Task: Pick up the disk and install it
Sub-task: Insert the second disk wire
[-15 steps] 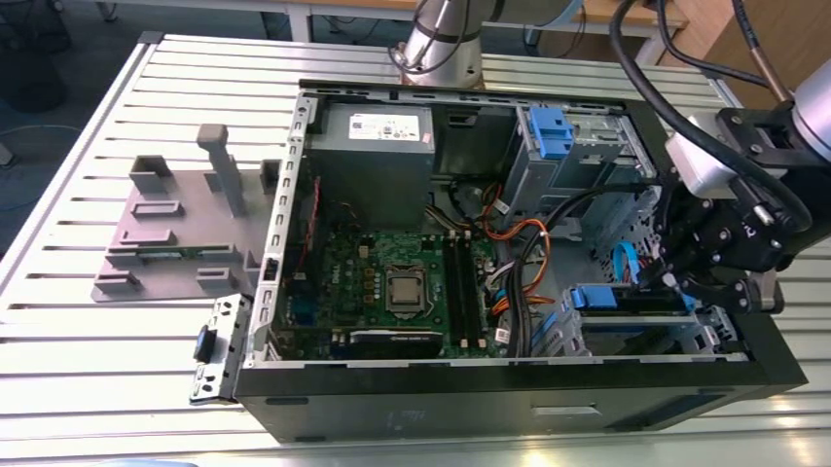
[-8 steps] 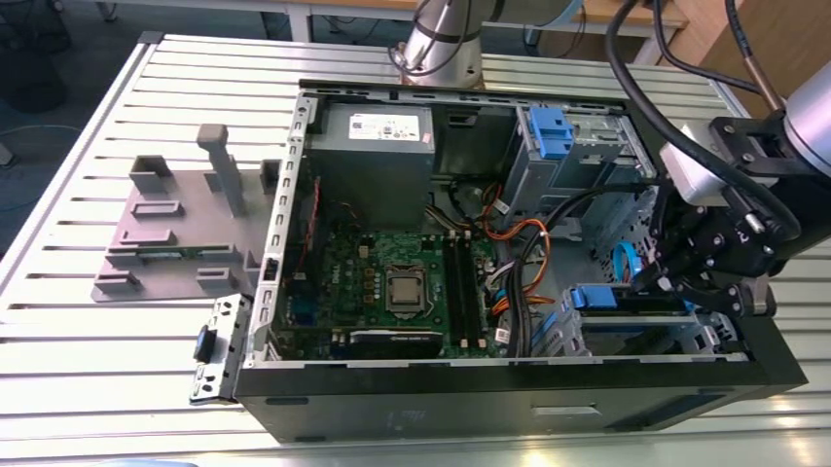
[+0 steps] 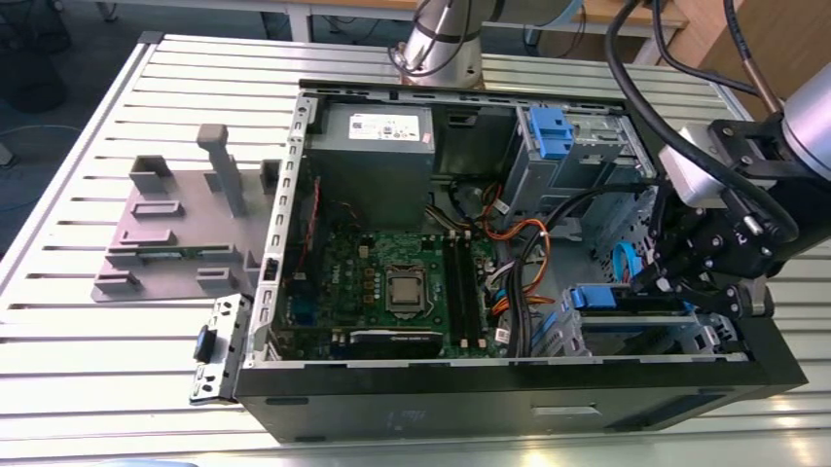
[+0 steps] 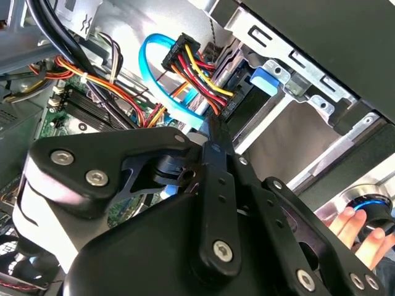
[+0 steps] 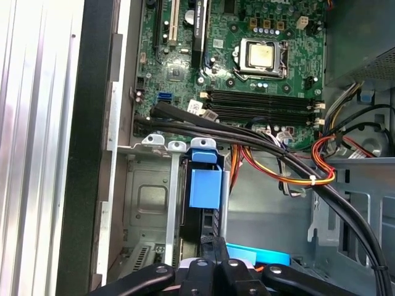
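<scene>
The disk stands on edge in the drive bay at the front corner of the open computer case, its blue bracket facing the motherboard. In the exterior view it sits low on that view's right. We see the gripper right at the disk's outer edge, fingers drawn together with nothing visibly between them. It looks to us to be pressing on the disk and not carrying it. How deep the disk sits we cannot tell.

We judge the step in hand to be seating the disk. Done well, the push runs straight along the bay's rails, square to the bracket, so the disk does not cock and jam. The bundle of black cables crosses just beside the bay mouth, and the red, yellow and orange wires hang near the gripper's tip. We would keep both out of the slot and go slowly.

By our count there is one disk, one gripper, one case and one motherboard with one processor socket. There is one grey power box, one spare blue clip in the upper bay, one light-blue data cable and one grey holder on the slatted table. A person's hand shows in the second wrist view.
</scene>
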Robot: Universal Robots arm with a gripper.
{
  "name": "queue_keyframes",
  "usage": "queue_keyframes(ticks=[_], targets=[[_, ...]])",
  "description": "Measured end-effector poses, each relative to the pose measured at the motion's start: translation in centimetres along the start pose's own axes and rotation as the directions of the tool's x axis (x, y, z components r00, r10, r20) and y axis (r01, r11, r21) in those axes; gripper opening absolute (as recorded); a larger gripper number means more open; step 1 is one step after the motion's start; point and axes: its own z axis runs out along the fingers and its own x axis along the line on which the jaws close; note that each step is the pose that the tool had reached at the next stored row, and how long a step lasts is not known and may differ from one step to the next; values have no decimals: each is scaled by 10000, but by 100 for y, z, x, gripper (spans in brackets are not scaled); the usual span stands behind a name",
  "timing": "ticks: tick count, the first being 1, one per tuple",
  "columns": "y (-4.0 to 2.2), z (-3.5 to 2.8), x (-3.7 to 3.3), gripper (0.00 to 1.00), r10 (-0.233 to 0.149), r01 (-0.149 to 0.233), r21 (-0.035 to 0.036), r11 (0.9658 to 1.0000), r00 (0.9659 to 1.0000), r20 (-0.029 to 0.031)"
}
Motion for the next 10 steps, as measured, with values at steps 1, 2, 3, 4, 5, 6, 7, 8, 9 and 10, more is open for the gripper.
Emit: queue_keyframes(ticks=[1, 2, 3, 4, 5, 6, 7, 8, 9, 10], targets=[[-1, -7, -1, 11, -1, 1, 1, 10000, 10000, 8], [-2, -18, -3, 11, -3, 3, 3, 10000, 10000, 19], [-4, -38, -3, 11, -4, 4, 2, 10000, 10000, 15], [-7, -68, -5, 11, -4, 4, 1, 10000, 10000, 2], [-12, -89, -6, 11, -3, 3, 0, 10000, 10000, 3], [-18, -108, -7, 11, -1, 1, 0, 10000, 10000, 6], [-28, -124, -8, 11, -1, 1, 1, 10000, 10000, 8], [-40, -138, -8, 11, -2, 2, 1, 10000, 10000, 12], [-52, -152, -9, 11, -2, 2, 1, 10000, 10000, 12], [-63, -168, -10, 11, -2, 2, 1, 10000, 10000, 12]])
